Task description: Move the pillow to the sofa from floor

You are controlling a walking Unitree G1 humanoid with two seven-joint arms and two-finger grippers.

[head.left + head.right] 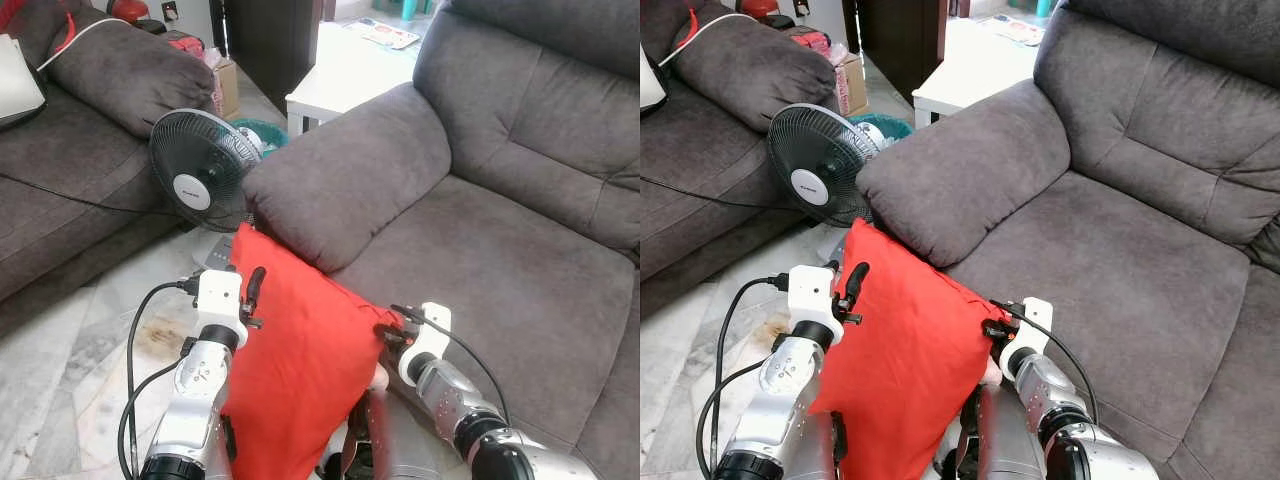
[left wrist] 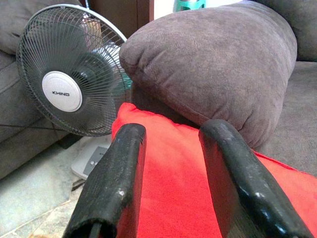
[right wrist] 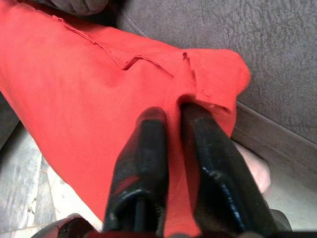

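The right end effector (image 3: 171, 116) is clamping the soft red fabric pillow (image 1: 300, 350); the left end effector (image 2: 171, 163), fingers apart, is apparently steadying it for lifting onto the grey suede sofa (image 1: 520, 270)

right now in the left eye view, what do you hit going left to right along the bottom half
left gripper → red pillow → right gripper → grey sofa

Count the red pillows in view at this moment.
1. The red pillow is held up between the left gripper and right gripper, beside the grey sofa. Others may be hidden.
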